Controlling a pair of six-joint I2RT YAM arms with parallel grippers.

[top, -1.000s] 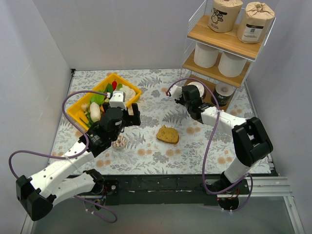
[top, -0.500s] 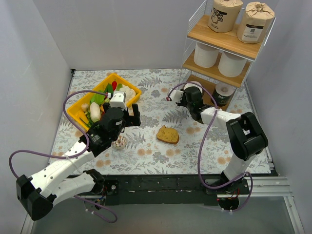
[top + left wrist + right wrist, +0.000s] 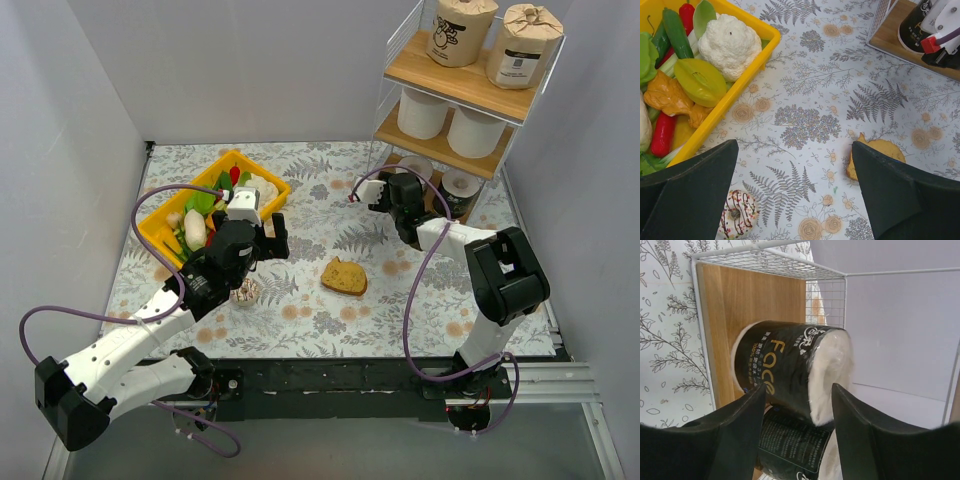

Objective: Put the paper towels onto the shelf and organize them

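Down on the bottom board of the shelf [image 3: 460,86], the right gripper [image 3: 403,185] faces a dark-wrapped roll [image 3: 785,365] with fingers parted, its grasp released. A second dark roll [image 3: 790,445] stands just beside it. Two white rolls [image 3: 422,112] fill the shelf's middle board, two tan rolls [image 3: 462,30] its top. Well left of the shelf, the left gripper [image 3: 795,145] hangs spread and empty over the table [image 3: 805,120].
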